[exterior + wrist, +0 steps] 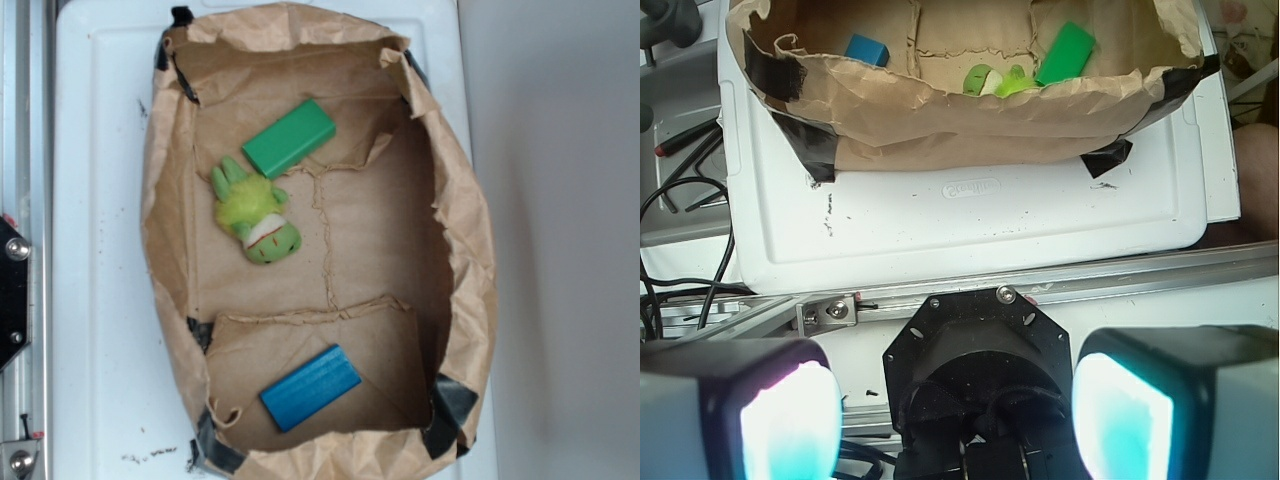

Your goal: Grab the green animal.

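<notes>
The green animal (257,211), a small light-green plush with a fuzzy yellow-green tuft and a white-and-red band, lies on the floor of the brown paper bag (170,260), left of centre. In the wrist view the green animal (997,80) peeks over the bag's near wall. My gripper (955,420) is open, its two glowing pads (790,425) wide apart with nothing between them. It sits well back from the bag, over the metal rail, and does not show in the exterior view.
A flat dark-green block (289,137) lies just beyond the plush. A blue block (310,387) lies at the bag's near end. The bag rests on a white tray (970,225). A metal rail (1140,275) and black cables (680,190) lie outside it.
</notes>
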Robot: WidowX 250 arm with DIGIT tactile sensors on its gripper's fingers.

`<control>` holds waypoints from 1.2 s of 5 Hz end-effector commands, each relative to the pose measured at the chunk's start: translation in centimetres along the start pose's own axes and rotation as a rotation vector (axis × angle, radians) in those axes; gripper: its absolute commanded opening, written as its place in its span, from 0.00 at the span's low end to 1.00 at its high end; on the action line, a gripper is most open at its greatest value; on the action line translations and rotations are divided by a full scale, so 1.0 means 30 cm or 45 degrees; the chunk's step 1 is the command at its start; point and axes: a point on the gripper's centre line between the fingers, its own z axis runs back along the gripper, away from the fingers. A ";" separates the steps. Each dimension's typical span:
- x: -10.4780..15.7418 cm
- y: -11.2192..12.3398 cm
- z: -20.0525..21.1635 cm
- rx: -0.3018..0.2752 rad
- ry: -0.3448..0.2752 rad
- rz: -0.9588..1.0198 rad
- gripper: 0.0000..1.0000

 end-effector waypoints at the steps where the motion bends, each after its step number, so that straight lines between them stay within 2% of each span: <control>1: 0.000 0.000 0.000 0.000 0.000 0.000 1.00; 2: 0.152 -0.040 -0.051 0.015 -0.156 0.099 1.00; 3: 0.260 -0.060 -0.124 0.170 -0.222 0.256 1.00; 4: 0.344 -0.045 -0.210 0.249 -0.248 0.430 1.00; 5: 0.411 -0.013 -0.298 0.261 -0.178 0.614 1.00; 6: 0.448 0.053 -0.384 0.260 -0.073 0.756 1.00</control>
